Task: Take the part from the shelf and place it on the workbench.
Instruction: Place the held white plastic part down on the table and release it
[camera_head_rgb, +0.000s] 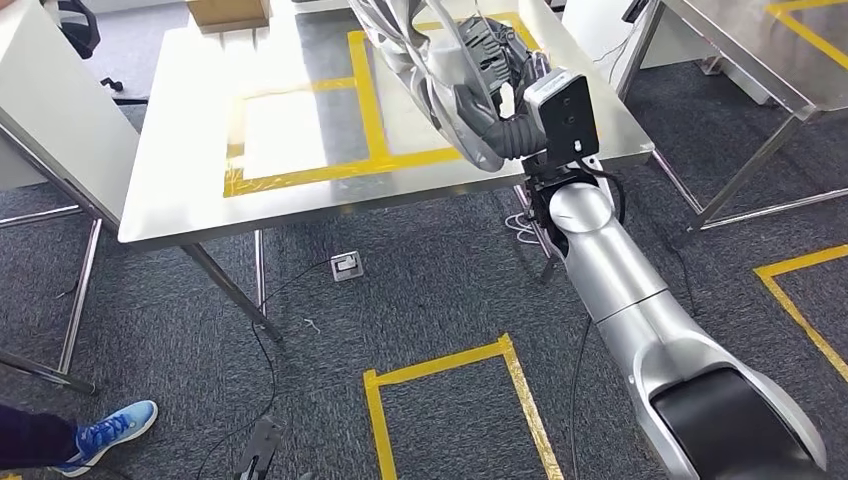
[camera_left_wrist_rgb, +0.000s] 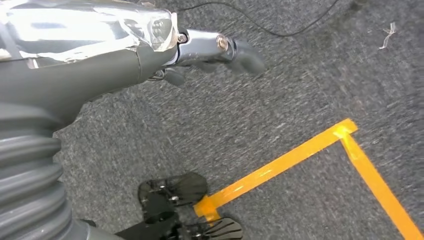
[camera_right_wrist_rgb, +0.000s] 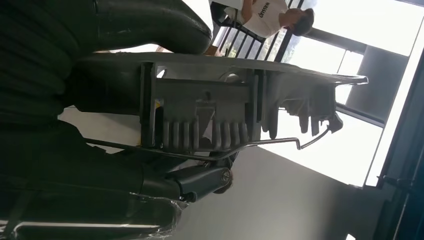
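Note:
My right hand (camera_head_rgb: 497, 72) holds the part (camera_head_rgb: 425, 75), a silver cast-metal piece with ribs and a dark inner side, above the right half of the steel workbench (camera_head_rgb: 180, 170) close to its front edge. Seen from the right wrist, the part (camera_right_wrist_rgb: 210, 100) lies clamped between the dark thumb (camera_right_wrist_rgb: 150, 22) and the fingers (camera_right_wrist_rgb: 200, 180), with a thin wire bail running along it. Whether the part touches the bench top I cannot tell. My left hand (camera_left_wrist_rgb: 200, 55) hangs over grey carpet and holds nothing, one finger stretched out.
Yellow tape marks a rectangle (camera_head_rgb: 300, 175) on the bench. A cardboard box (camera_head_rgb: 228, 12) stands at its far edge. Other tables flank it left (camera_head_rgb: 50, 120) and right (camera_head_rgb: 760, 50). A person's blue shoe (camera_head_rgb: 110, 428) is near left. Cables and a floor socket (camera_head_rgb: 346, 265) lie below.

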